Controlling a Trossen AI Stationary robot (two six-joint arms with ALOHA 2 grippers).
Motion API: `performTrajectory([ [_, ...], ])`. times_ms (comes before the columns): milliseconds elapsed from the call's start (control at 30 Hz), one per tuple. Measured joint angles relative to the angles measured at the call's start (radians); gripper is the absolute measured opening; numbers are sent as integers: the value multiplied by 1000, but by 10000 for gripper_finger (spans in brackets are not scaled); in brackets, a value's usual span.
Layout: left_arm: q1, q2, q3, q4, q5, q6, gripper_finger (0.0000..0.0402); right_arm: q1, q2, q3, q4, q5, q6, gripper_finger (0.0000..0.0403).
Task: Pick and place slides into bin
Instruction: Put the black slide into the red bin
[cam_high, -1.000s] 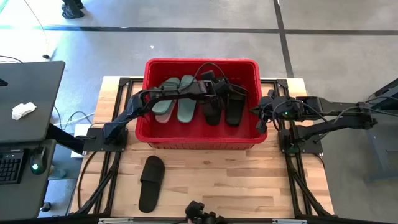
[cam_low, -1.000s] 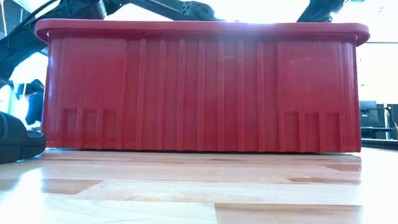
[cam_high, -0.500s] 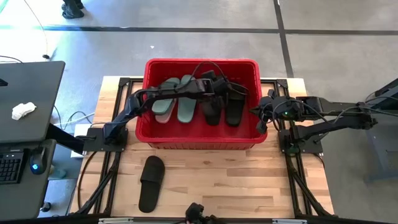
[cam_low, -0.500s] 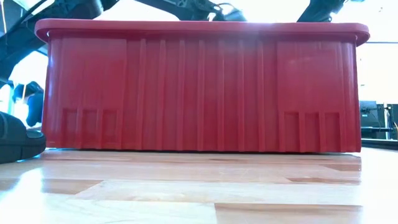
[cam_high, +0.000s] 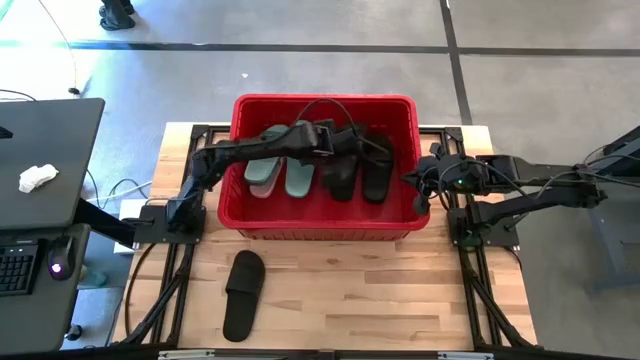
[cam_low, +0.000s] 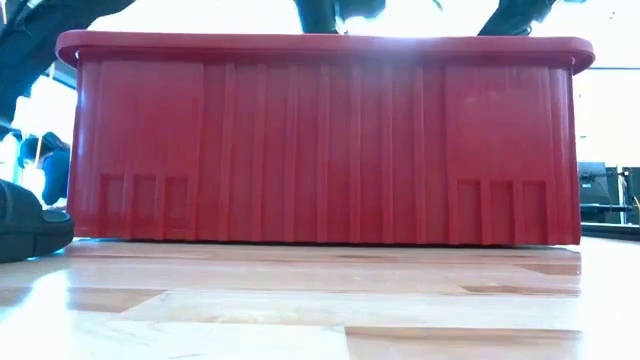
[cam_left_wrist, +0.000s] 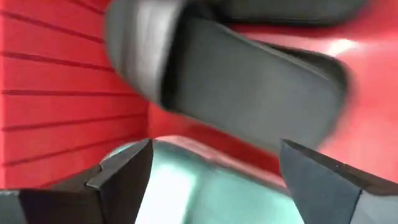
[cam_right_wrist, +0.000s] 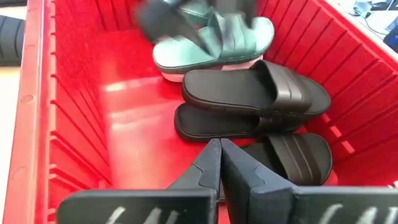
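Observation:
The red bin (cam_high: 325, 215) stands at the table's middle. Two sage-green slides (cam_high: 282, 172) and black slides (cam_high: 358, 176) lie inside it, some stacked on others. One more black slide (cam_high: 243, 295) lies on the table in front of the bin, toward the left. My left gripper (cam_left_wrist: 216, 146) hangs open above the slides in the bin (cam_high: 350, 145), with nothing between its fingers. My right gripper (cam_right_wrist: 219, 146) is shut and empty, hovering just inside the bin's right rim (cam_high: 412, 185).
The bin's tall front wall (cam_low: 320, 140) blocks the low view of its inside. The lone black slide shows at that view's left edge (cam_low: 25, 222). Bare wooden table (cam_high: 380, 300) lies in front of the bin. A desk (cam_high: 40, 160) stands left of the table.
My left gripper has risen above the slides in the bin and drawn a little toward the table's left, staying open. The slides have not moved.

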Motion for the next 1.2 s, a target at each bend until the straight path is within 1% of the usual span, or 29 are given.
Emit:
performTrajectory([
  [100,-26,-58,1,-55,93,2,314,-4,0,0,4,6,-15,0],
  [133,-28,-83,-1,-92,133,2,310,-6,-1,0,6,6,-19,0],
  [200,-53,-125,1,-104,216,-4,300,-15,0,0,6,3,-32,0],
  [267,-64,-177,-1,-143,336,-14,290,-23,0,0,6,0,-44,0],
  [367,-99,-254,0,-144,512,-41,276,-36,0,0,6,-14,-60,0],
  [467,-146,-331,0,-150,649,-52,260,-48,0,0,7,-37,-63,0],
  [533,-180,-380,0,-176,720,-52,250,-50,-1,0,7,-45,-53,0],
  [600,-226,-420,1,-196,757,-72,241,-50,-1,0,6,-57,-41,0],
  [667,-280,-456,0,-233,757,-101,233,-50,-1,0,6,-74,-15,0],
  [767,-383,-490,1,-273,723,-155,223,-50,0,0,6,-87,41,0],
  [900,-546,-510,0,-338,662,-241,213,-50,0,0,6,-89,128,0],
  [1033,-721,-509,-1,-378,601,-366,206,-50,0,0,6,-103,211,0],
  [1100,-809,-508,-1,-386,555,-431,204,-50,0,0,6,-112,258,0],
  [1200,-942,-504,-9,-396,445,-535,201,-50,0,0,6,-123,306,0],
])
